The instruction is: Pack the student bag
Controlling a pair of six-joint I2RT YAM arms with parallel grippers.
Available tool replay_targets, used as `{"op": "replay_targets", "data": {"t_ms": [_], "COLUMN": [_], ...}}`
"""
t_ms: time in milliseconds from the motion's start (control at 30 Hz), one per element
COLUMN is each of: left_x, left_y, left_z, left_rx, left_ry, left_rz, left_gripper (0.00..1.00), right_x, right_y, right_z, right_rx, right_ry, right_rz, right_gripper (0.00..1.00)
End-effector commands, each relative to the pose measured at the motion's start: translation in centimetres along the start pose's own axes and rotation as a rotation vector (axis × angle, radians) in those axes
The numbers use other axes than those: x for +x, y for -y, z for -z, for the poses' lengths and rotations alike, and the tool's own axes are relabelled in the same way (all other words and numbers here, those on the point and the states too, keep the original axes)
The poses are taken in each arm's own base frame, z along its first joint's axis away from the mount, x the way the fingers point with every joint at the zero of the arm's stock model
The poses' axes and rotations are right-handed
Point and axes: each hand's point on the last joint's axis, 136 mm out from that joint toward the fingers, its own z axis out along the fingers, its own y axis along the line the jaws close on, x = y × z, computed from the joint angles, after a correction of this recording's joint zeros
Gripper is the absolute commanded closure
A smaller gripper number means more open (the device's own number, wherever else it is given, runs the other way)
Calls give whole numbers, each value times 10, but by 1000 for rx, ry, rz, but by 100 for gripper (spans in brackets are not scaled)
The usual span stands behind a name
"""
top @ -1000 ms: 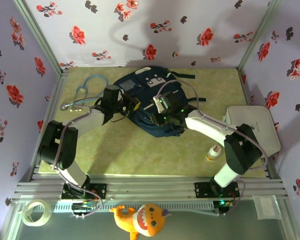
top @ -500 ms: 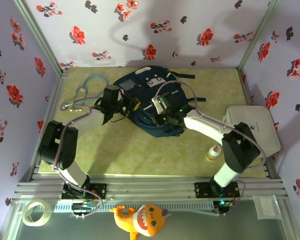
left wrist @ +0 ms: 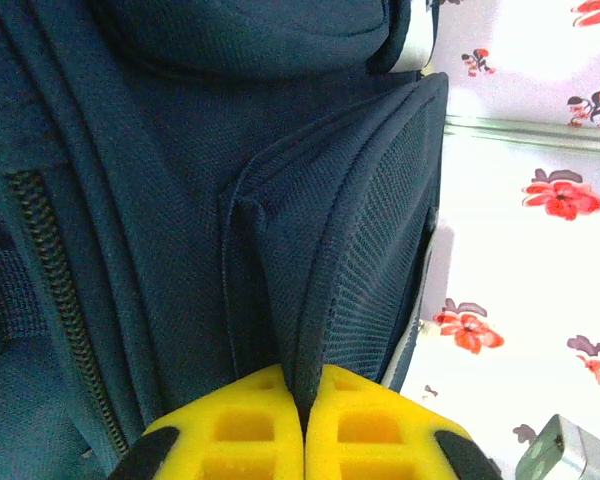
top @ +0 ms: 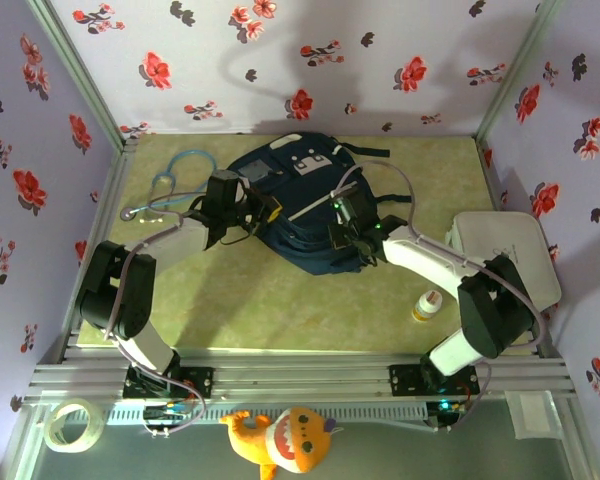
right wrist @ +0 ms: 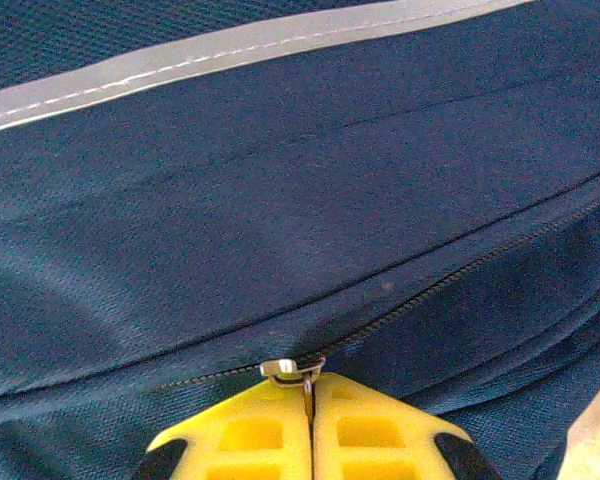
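Right gripper (right wrist: 308, 395) shifted, pinching zipper pull (right wrist: 292, 369); left gripper (left wrist: 302, 395) pinches student bag (top: 290, 235); green table (top: 280, 300), floral walls (top: 210, 60).

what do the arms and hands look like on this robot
The left arm and right arm have white links between bulky black joints, with a thin pale cable looping along each. The left hand and right hand end in bright yellow fingers moulded with square recesses, on black mounts.
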Motion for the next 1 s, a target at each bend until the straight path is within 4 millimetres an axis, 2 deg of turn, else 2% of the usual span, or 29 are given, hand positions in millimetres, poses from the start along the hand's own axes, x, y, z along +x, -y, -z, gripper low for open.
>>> {"op": "replay_targets", "data": {"t_ms": [0, 67, 100, 200, 333, 433, 567, 700, 833, 967], "left_x": [-18, -25, -30, -48, -66, -72, -68, -59, -52, -51], "left_y": [25, 20, 18, 8, -7, -21, -42, -69, -83, -76], "left_z": [2, 1, 2, 12, 40, 64, 92, 114, 126, 127], "left_rx": [58, 31, 17, 2, -6, -20, -56, -126, -147, -75], "left_ry": [5, -1, 2, 34, 97, 147, 209, 276, 328, 354], "left_rz": [-110, -153, -165, -161, -135, -97, -46, 4, 60, 100], "left_gripper": [100, 100, 96, 74, 52, 46, 41, 38, 39, 47], "right_x": [1, -2, -3, -7, -22, -38, -50, -51, -50, -49], "right_y": [7, -18, -31, -71, -116, -151, -193, -221, -236, -246], "right_z": [8, 13, 15, 20, 19, 17, 10, 7, 3, 2], "right_rx": [41, -41, -73, -166, -244, -331, -433, -490, -518, -543], "right_ry": [-31, -4, 8, 19, 26, 50, 43, 27, 10, 1], "right_rz": [-26, 17, 36, 71, 89, 87, 86, 80, 61, 53], "right_gripper": [100, 100, 100, 100, 100, 100, 100, 100, 100, 100]}}
